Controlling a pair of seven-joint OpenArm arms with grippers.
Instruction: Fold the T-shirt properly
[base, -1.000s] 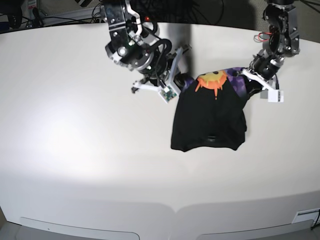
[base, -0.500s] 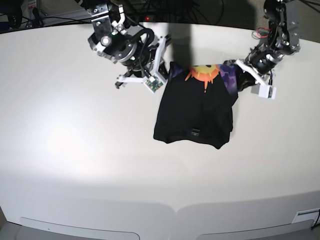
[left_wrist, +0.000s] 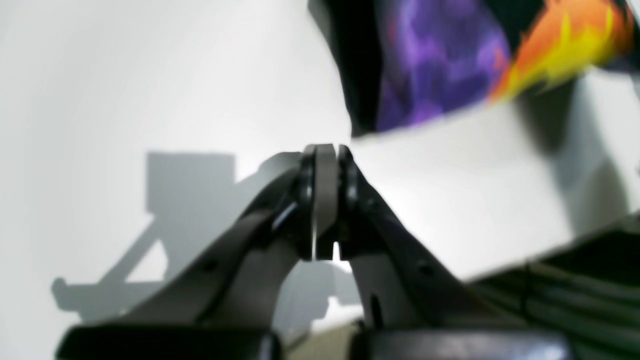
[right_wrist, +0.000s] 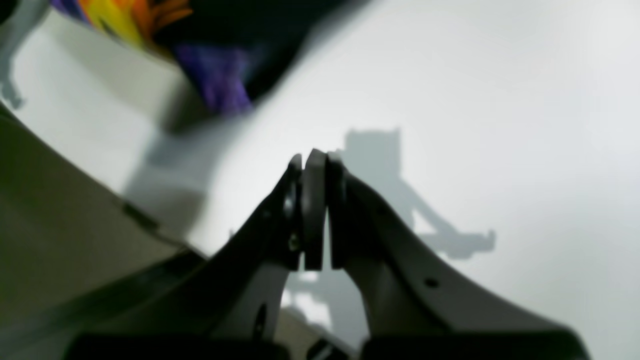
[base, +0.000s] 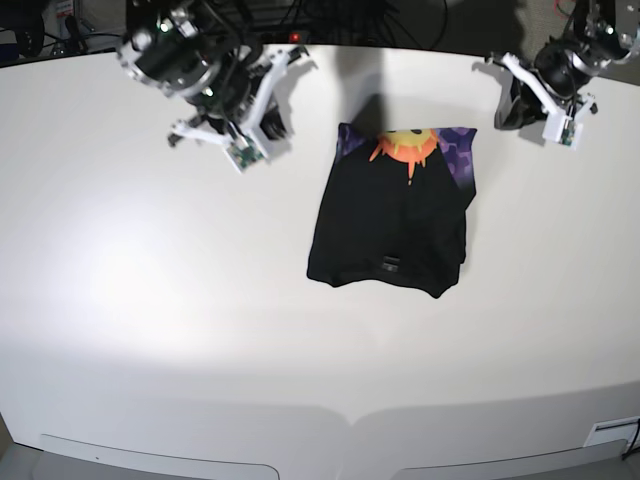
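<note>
**Soft cloth, folded bundle, both arms clear**

T-shirt (base: 393, 220) at worktop (base: 150, 330) centre, slightly toward 1 o'clock; compact dark bundle, sun-and-purple print showing along 12 o'clock edge. Likely light, limp, prone to sagging and unfolding if lifted by one point. Best pinched at two corners of one edge, layers together. Left fingers (left_wrist: 325, 165) pressed shut, empty. Right fingers (right_wrist: 314, 167) likewise shut, empty, off the cloth.

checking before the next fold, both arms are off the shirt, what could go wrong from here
The shirt lies uneven: its print strip peeks out at the far edge and the near hem is crooked, so another fold may lock that in. Both sets of fingers are shut and clear of the cloth, so regrasping could bunch the layers.
</note>
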